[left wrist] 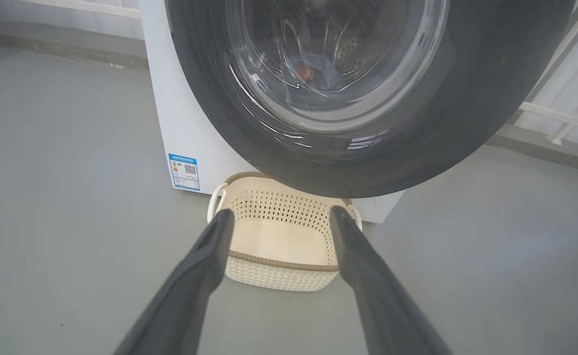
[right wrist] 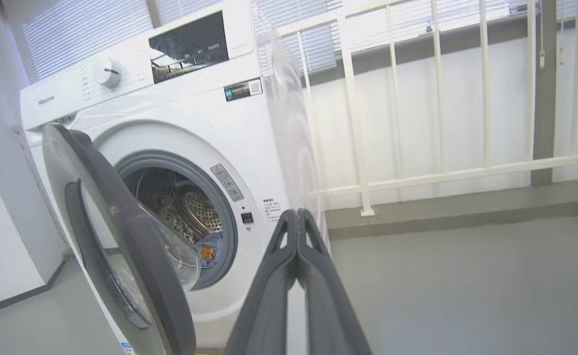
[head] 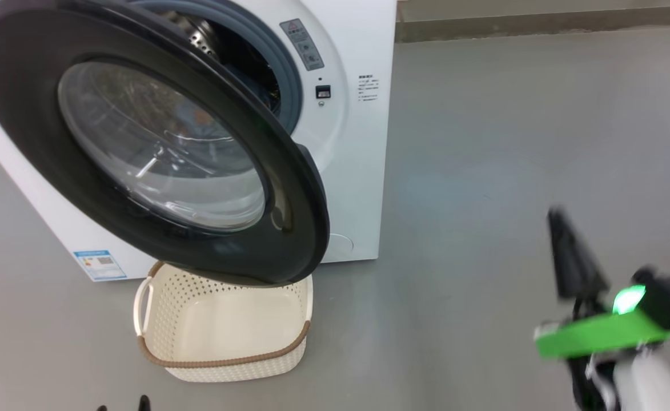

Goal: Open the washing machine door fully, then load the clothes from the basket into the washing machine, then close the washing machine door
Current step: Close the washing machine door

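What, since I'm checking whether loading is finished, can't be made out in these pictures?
- Clothes in the drum: right wrist view, a small blue patch; the washing machine door hides the rest.
- Basket far end: head view, under the door.
- Right tool: head view, motion-blurred.
- Printed notice on the washing machine: head view, too small to read.

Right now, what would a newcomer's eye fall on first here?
The big round black door of the white washing machine stands partly open above an empty cream basket on the floor. Blue clothes lie in the drum; the right gripper is shut and empty.
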Motion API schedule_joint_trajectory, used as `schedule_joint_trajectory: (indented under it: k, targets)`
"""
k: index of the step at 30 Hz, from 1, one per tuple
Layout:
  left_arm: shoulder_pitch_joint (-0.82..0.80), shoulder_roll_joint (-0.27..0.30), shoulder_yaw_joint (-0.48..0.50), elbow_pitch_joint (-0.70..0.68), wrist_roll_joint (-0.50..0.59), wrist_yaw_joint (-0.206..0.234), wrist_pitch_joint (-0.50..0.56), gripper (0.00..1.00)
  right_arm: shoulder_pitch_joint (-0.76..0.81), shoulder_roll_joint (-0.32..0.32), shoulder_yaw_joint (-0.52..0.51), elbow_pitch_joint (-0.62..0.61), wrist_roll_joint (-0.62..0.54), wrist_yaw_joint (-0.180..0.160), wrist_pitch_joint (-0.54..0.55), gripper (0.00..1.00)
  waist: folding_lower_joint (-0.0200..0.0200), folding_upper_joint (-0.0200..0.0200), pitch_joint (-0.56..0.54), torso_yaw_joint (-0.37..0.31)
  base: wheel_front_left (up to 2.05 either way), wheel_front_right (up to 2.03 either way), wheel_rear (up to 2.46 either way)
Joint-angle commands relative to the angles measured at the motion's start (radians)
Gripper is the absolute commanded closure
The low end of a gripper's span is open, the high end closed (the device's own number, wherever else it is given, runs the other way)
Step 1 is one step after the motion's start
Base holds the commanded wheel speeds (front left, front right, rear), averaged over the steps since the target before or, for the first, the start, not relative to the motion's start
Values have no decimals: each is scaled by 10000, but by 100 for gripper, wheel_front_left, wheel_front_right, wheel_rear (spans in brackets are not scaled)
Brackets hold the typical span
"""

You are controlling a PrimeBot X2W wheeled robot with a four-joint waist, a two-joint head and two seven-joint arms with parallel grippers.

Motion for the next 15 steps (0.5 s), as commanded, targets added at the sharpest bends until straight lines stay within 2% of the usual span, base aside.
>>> schedule_joint_trajectory:
  k: [1, 6, 11, 15]
  targets:
    - [-439, 44, 248, -153, -48, -14, -91, 0, -719, -27, 229, -544, 106, 16, -48, 100, 0, 0, 19, 95, 0, 0, 0]
    - [-568, 44, -8, -115, -106, 11, -91, 0, -2210, 127, 622, -1618, 410, 16, -48, 100, 0, 0, 62, 405, 0, 0, 0]
    - [-698, 43, -334, -64, -166, 37, -91, 0, -3318, 244, 1991, -2085, 718, 16, -48, 100, 0, 0, 38, 900, 0, 0, 0]
    - [-772, 43, -609, -42, -204, 63, -91, 0, -3611, 314, 3033, -1952, 878, 16, -48, 100, 0, 0, 10, 1388, 0, 0, 0]
